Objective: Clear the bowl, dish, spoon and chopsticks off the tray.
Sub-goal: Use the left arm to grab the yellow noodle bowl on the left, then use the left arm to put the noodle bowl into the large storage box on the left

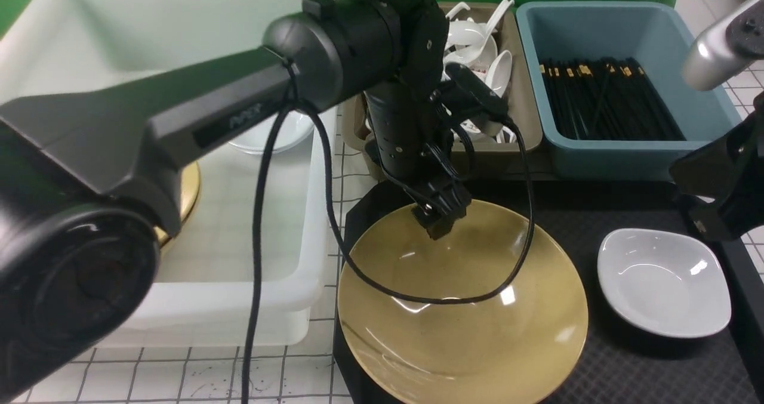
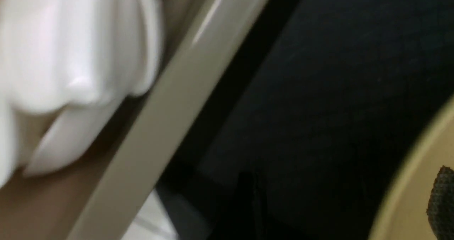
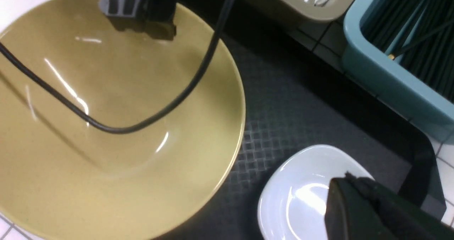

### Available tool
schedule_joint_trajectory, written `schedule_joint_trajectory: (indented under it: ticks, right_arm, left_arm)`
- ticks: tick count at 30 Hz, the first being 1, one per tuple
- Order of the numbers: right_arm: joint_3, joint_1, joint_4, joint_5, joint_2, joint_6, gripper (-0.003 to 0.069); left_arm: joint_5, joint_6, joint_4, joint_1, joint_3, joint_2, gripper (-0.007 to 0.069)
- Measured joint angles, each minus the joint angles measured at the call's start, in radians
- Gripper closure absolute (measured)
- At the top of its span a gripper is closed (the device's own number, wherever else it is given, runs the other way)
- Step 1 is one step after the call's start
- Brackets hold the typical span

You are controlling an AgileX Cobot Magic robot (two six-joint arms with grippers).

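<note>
olive tub [image 1: 530, 123]: spoons [image 1: 498, 73]; blue tub [image 1: 627, 153]: chopsticks [image 1: 609, 99]; right jaws closed, left jaws open

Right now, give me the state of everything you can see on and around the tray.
bowl, upright on the tray, empty.
dish, upright on the tray, empty.
olive tub, holds white spoons.
blue tub, holds black chopsticks.
white tub, holds tableware, partly hidden.
left gripper, jaws open, empty, above the bowl's far rim.
right gripper, jaws shut, empty, near the dish.
</note>
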Motion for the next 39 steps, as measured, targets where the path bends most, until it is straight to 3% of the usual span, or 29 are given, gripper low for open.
schedule_joint_trajectory:
  ticks: [5,6,7,8,11,16,21,30,35,36,39]
  right_arm:
    - [0.002,0.0,0.0,-0.008,0.0,0.0,0.0622]
    - [0.003,0.0,0.0,-0.009,0.0,0.0,0.0622]
    - [0.003,0.0,0.0,-0.009,0.0,0.0,0.0622]
    - [0.003,0.0,0.004,-0.01,0.0,0.0,0.0622]
    - [-0.001,0.0,0.028,-0.018,0.0,-0.01,0.0622]
    - [-0.084,0.018,0.106,-0.014,0.0,-0.104,0.0622]
    - [-0.215,0.112,0.12,0.005,0.028,-0.132,0.0622]
    - [-0.546,0.394,0.12,0.049,0.253,-0.142,0.062]
    - [-0.634,0.434,0.12,0.056,0.311,-0.158,0.0618]
    - [-0.639,0.438,0.119,0.056,0.316,-0.159,0.0618]
    - [-0.643,0.438,0.115,0.055,0.318,-0.16,0.0615]
  left_arm:
    - [0.023,0.003,-0.01,0.0,0.0,0.036,0.0139]
    - [0.047,0.002,-0.018,0.0,0.0,0.038,0.0232]
    - [0.05,0.0,-0.018,0.0,0.0,0.038,0.0257]
    - [0.072,-0.01,-0.027,0.0,-0.001,0.038,0.0369]
    - [0.109,-0.016,-0.059,0.003,-0.008,0.02,0.0496]
    - [0.108,-0.06,-0.117,0.006,-0.009,-0.075,0.061]
    - [0.096,-0.085,-0.168,0.058,-0.009,-0.178,0.0615]
    - [0.11,-0.137,-0.367,0.415,0.032,-0.499,0.0616]
    - [0.113,-0.137,-0.354,0.686,0.176,-0.695,0.0616]
    - [0.115,-0.137,-0.34,0.797,0.245,-0.753,0.0616]
    - [0.093,-0.14,-0.332,0.981,0.372,-0.812,0.0616]
